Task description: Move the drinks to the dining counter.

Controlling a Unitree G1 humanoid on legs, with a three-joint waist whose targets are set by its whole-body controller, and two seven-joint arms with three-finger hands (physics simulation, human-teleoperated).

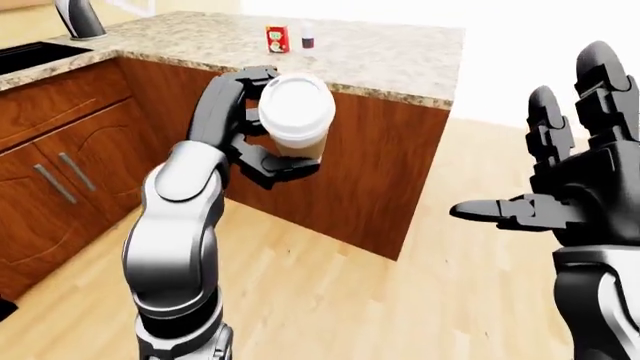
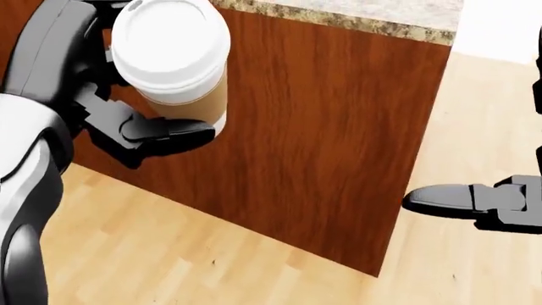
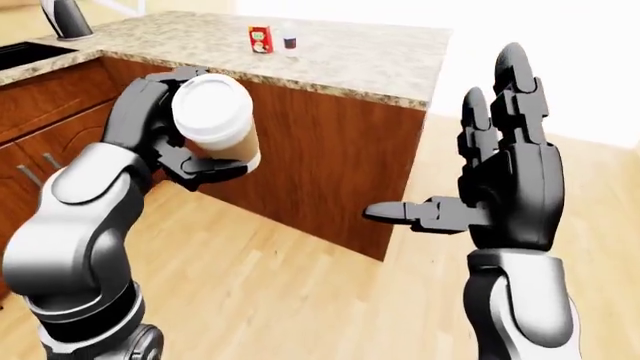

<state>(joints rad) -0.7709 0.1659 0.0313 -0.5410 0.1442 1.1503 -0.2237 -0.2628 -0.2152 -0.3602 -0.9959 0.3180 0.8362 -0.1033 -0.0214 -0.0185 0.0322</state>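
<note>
Coffee cup, upright with white lid on, sits clamped in the left robot hand just short of the granite counter edge, while the right robot hand hangs empty, fingers spread.

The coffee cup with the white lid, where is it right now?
The coffee cup sits gripped in the robot's left hand, upper middle-left of the left-eye view, held up before the wooden side of the granite-topped counter.
</note>
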